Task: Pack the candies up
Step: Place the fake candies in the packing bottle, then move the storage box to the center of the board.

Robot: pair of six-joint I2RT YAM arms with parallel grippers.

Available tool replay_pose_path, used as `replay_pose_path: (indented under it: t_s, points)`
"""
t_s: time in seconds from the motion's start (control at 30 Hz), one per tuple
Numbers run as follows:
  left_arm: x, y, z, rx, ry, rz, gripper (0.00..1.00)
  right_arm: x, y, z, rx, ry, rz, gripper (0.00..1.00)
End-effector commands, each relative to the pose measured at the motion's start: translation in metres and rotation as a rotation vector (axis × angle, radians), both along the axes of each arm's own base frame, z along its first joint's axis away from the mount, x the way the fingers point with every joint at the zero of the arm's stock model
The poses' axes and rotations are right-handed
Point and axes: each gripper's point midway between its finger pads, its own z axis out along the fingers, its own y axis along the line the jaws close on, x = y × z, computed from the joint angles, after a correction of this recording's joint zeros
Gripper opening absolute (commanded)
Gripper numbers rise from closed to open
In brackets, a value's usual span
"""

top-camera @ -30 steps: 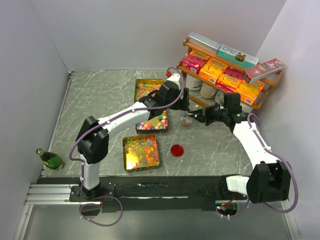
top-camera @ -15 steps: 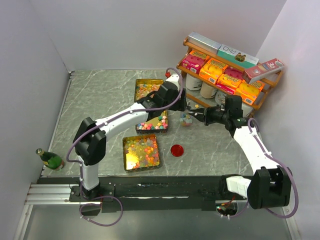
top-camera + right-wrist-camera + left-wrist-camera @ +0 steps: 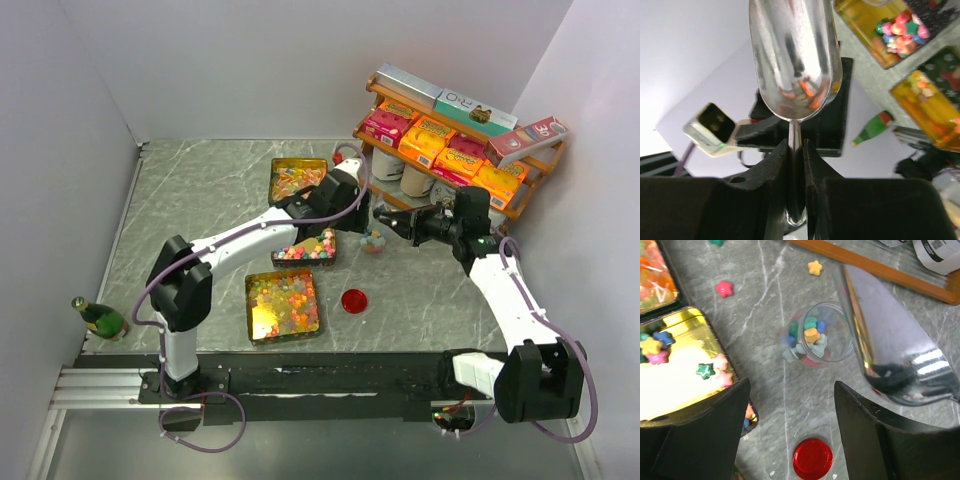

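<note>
Several candies [image 3: 810, 335] in clear cup [image 3: 836, 356], just ahead of left hand [image 3: 791, 388]

A white box [image 3: 462, 100] atop the far-right shelf [image 3: 372, 88] shows what looks like "RO". Other box print there is too small to read.

Three tins [image 3: 260, 326], probably hundred-odd candies [image 3: 285, 295]

Right pincer [image 3: 796, 152] raised, scoop [image 3: 792, 55] drawn back from jar [image 3: 816, 335]
</note>
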Motion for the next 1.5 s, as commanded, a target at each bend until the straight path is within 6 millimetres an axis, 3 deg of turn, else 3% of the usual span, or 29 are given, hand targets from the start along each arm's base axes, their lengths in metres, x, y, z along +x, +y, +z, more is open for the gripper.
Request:
replay_pose_path:
  t_s: [0.0,0.1,0.23,0.4,0.53,0.6,0.63,0.7,0.73,0.87,1.03,1.17,1.47]
  points:
    - [0.01,0.011,0.046,-0.024,-0.067,0.053,0.74,-0.009,-0.001,0.042,-0.112,-0.209,0.071,0.0]
    - [0.014,0.031,0.049,-0.025,-0.05,0.097,0.76,-0.013,-0.005,0.045,-0.255,-0.303,0.13,0.0]
    - [0.028,0.079,0.047,-0.055,-0.005,0.201,0.83,-0.017,-0.009,0.046,-0.466,-0.437,0.24,0.0]
    - [0.049,0.132,0.014,0.009,0.082,0.327,0.89,-0.018,-0.001,0.055,-0.614,-0.566,0.349,0.0]
    - [0.081,0.167,-0.017,0.061,0.161,0.429,0.89,-0.015,0.005,0.053,-0.737,-0.63,0.421,0.0]
    - [0.101,0.181,-0.02,0.051,0.17,0.476,0.89,-0.012,0.007,0.046,-0.782,-0.64,0.466,0.0]
    - [0.109,0.185,-0.037,0.067,0.199,0.494,0.88,-0.011,0.009,0.048,-0.8,-0.656,0.481,0.0]
    - [0.132,0.199,-0.038,0.036,0.206,0.545,0.86,-0.007,0.014,0.041,-0.828,-0.657,0.53,0.0]
    - [0.14,0.203,-0.054,0.044,0.231,0.558,0.85,-0.006,0.014,0.042,-0.854,-0.677,0.555,0.0]
    - [0.17,0.214,-0.072,0.044,0.226,0.589,0.81,0.0,0.016,0.034,-0.895,-0.682,0.609,0.0]
    - [0.192,0.214,-0.097,0.068,0.246,0.591,0.65,0.007,0.012,0.032,-0.946,-0.704,0.612,0.0]
    - [0.189,0.211,-0.105,0.049,0.257,0.576,0.52,0.011,0.012,0.031,-0.948,-0.691,0.617,0.0]
    - [0.151,0.21,-0.12,0.076,0.299,0.452,0.13,0.014,0.016,0.03,-0.923,-0.687,0.621,0.0]
